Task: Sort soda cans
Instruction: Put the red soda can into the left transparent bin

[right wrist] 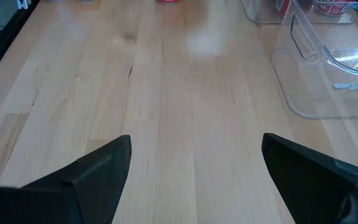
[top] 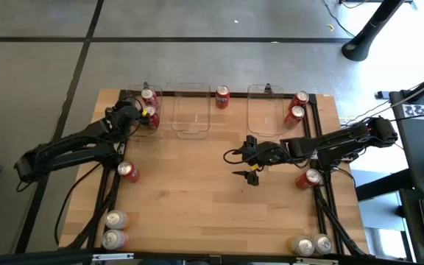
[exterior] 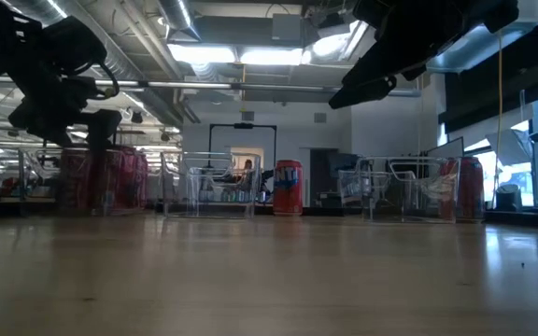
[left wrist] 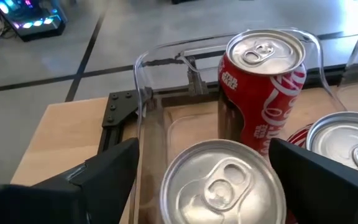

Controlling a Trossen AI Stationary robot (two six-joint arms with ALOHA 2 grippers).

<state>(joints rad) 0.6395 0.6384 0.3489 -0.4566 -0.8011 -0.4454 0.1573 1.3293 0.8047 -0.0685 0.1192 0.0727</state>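
Now, left fingers [left wrist: 207, 180]: apart, one each side of a can [left wrist: 222, 183] in the 10 o'clock bin [top: 155, 129].
Right fingers [right wrist: 194, 174]: apart, empty, over the bare surface [right wrist: 166, 93].

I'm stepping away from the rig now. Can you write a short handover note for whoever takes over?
Left hand: open, over the left bin, straddling a can standing in it.
Right hand: open, empty, above bare table mid-right.
Done: three cans show in the left bin.
Left: middle bin and right bin look empty. Loose cans: one between them, two at far right, one left, one right, pairs at near-left and near-right corners.
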